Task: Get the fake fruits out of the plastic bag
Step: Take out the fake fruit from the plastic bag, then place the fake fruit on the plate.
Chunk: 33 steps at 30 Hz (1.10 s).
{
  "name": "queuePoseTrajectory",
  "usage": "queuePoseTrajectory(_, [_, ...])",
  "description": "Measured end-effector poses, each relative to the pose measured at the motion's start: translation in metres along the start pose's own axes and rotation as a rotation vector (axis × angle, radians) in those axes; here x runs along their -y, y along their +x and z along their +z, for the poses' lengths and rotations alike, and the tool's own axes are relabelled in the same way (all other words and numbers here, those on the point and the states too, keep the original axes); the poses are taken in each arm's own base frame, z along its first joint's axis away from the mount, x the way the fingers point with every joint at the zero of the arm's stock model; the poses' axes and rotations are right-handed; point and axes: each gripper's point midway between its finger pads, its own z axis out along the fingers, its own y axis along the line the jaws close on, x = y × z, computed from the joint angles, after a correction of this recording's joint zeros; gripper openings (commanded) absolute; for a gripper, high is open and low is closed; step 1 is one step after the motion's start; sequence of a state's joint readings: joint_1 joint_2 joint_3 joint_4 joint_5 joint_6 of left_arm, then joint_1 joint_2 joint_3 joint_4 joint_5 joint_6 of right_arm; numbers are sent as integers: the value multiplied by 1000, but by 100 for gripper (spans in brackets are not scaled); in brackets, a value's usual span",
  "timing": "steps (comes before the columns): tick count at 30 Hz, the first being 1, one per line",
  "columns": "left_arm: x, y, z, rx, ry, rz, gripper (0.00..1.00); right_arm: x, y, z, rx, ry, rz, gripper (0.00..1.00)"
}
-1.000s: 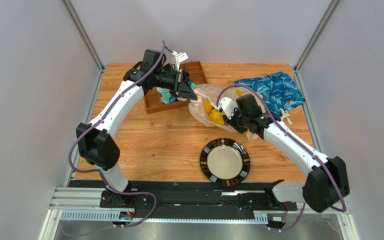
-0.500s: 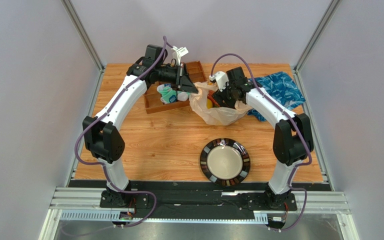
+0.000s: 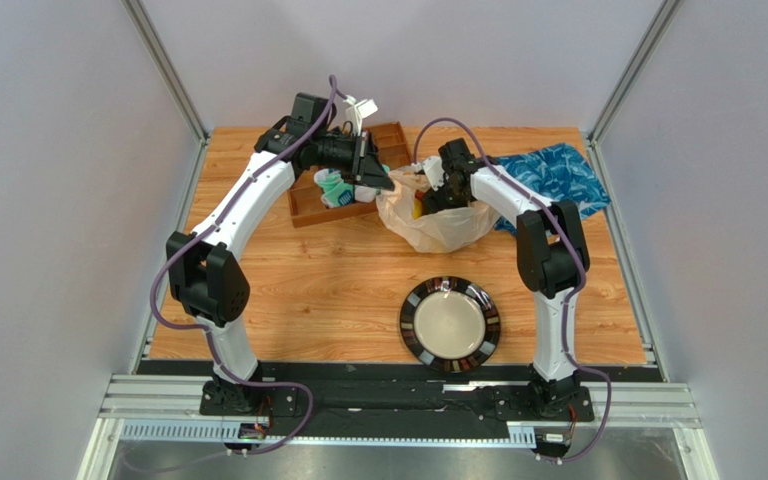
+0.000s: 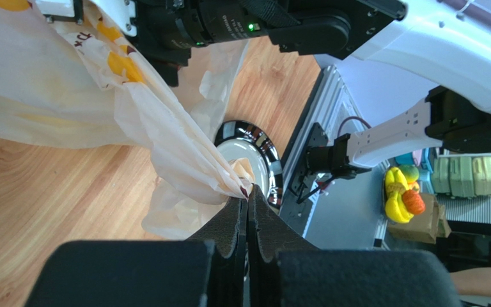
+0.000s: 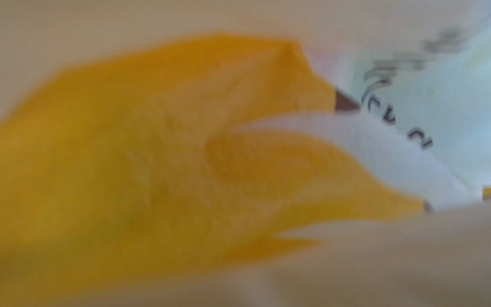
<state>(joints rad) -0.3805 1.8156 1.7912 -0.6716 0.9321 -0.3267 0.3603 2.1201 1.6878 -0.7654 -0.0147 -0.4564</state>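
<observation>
Nearest to me, one dark-rimmed plate (image 3: 450, 325) sits bare on the bench (image 3: 288, 280), well apart from everything else. Beyond it lies the single plastic bag (image 3: 436, 222), slumped on the wood with its long axis running left to right, its belly sagging toward me and its open mouth turned up and away. My left pincer (image 4: 248, 199) is pressed together on a twisted corner of the film at the mouth's left edge, drawing it taut. My right pincer (image 3: 440, 190) reaches into the mouth from the far right. I cannot tell how its jaws stand, since its wrist view is filled with blurred film and a yellow shape that may be print or fruit. Of the fake fruits (image 3: 417, 208) I can make out only one yellow and one red patch inside the mouth; the rest I cannot count. Farther back on the left is one wooden tray (image 3: 308, 208) holding teal-and-white packets (image 3: 336, 187), too bunched to count. At far right lies one blue patterned bag (image 3: 556, 172).
</observation>
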Motion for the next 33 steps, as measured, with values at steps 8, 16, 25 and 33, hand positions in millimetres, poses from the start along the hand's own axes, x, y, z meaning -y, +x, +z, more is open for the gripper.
queuePoseTrajectory(8, [-3, 2, 0, -7, -9, 26, 0, 5, 17, -41, 29, 15, 16, 26])
queuePoseTrajectory(16, [3, -6, -2, 7, -4, 44, 0, -32, -45, -216, 533, -109, 16, 27])
queuePoseTrajectory(25, [1, -11, 3, 13, 8, 41, 0, -126, -25, -275, 680, -404, -70, 31])
queuePoseTrajectory(33, [-2, -18, 6, 18, -1, 52, 0, -177, 75, -205, 367, -539, -131, 30])
